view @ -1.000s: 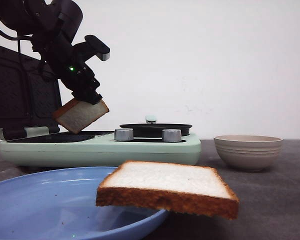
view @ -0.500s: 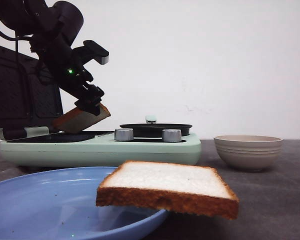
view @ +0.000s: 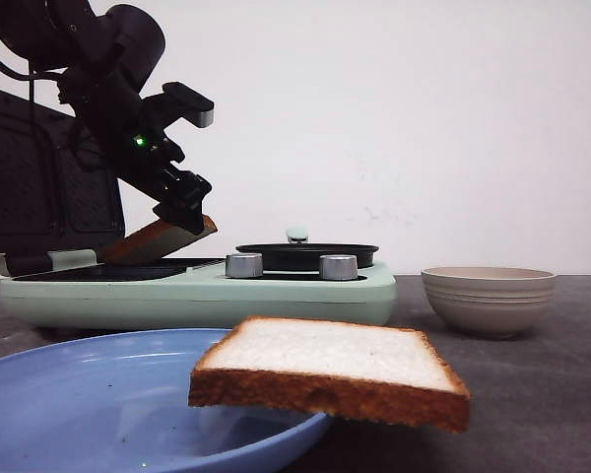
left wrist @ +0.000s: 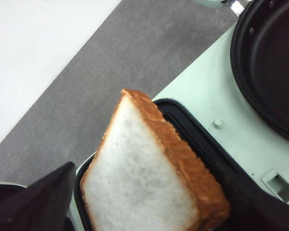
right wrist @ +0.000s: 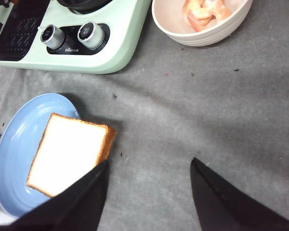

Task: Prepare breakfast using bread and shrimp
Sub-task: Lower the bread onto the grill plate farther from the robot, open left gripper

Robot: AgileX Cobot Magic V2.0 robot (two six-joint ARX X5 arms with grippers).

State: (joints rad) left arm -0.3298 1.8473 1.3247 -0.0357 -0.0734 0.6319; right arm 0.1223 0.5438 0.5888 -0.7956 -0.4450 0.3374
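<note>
Bread slice one (view: 158, 239) sits tilted in your left hand (view: 184, 219), closed on its upper edge, over the breakfast maker's (view: 276, 292) dark grill plate (left wrist: 216, 168), while slice two (right wrist: 70, 152) overhangs the blue plate (right wrist: 19, 139) at its 3 o'clock rim, your right hand (right wrist: 147, 192) standing open and empty above the tabletop (right wrist: 207, 110).

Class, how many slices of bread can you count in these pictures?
2. One slice is in the left pincer, tilted over the dark grill plate; the other slice lies on the blue plate.
</note>
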